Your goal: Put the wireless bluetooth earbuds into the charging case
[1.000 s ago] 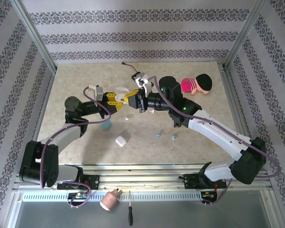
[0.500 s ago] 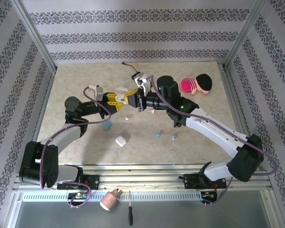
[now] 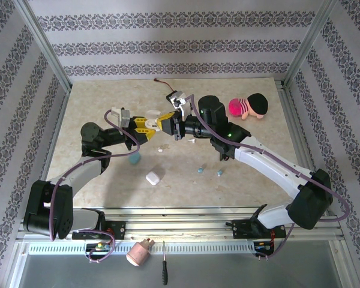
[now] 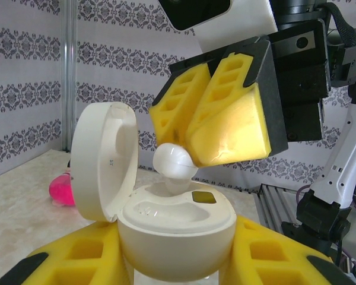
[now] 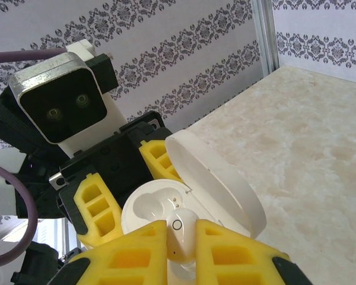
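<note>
Since a second ago, the right arm's elbow is drawn slightly inward and the two meeting grippers are still in about the same place above the table [image 3: 96, 102]; the loose items are left where they lay. The open white charging case [image 4: 175, 222] is clamped between the yellow fingers of the left gripper [image 4: 175, 267], with its lid [image 4: 104, 160] hinged back and standing upright. A white earbud [image 4: 174, 163] is pinched by the right gripper [image 5: 179, 243] and held directly over the case's recesses, its lower end reaching down to one of them; whether it is seated cannot be told. Nearer the arm bases, a light-blue case [image 3: 134, 158] and a closed white case [image 3: 153, 177] are seen, with two light blue earbuds [image 3: 200, 170] lying to their right. A pink doll [image 3: 247, 107] is lying at the far right.
</note>
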Controlling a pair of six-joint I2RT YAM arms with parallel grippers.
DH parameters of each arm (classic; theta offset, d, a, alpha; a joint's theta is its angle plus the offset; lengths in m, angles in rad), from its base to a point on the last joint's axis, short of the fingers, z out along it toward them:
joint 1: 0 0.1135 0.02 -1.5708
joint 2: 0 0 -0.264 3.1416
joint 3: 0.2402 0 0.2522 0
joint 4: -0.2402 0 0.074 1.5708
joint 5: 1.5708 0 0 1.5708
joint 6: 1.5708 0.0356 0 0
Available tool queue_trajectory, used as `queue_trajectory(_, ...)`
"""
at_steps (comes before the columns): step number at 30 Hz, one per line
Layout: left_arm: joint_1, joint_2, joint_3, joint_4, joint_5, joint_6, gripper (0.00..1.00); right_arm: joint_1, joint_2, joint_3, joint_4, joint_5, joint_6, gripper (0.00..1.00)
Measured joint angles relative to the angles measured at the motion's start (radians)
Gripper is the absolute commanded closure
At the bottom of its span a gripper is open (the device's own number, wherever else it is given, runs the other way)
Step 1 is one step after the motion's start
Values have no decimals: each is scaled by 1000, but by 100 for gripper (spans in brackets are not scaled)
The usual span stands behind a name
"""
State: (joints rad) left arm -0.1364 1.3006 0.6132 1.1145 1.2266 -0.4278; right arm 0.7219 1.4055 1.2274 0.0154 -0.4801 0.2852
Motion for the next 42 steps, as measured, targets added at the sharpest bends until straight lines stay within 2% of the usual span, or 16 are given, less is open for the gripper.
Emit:
queue_trajectory(19,0,0,1,-1,-24,27,70,0,0,-20,19,-8,50,84)
queue_trajectory(31,0,-13,1,-8,-27,34,70,0,-3,-31,15,25,69,52)
queue_trajectory(36,-1,-29,5,-39,-34,61,71,-21,-79,-104,21,35,62,39)
queue_trajectory(42,-1,-71,20,-168,-53,140,71,-102,-239,-250,55,47,76,35)
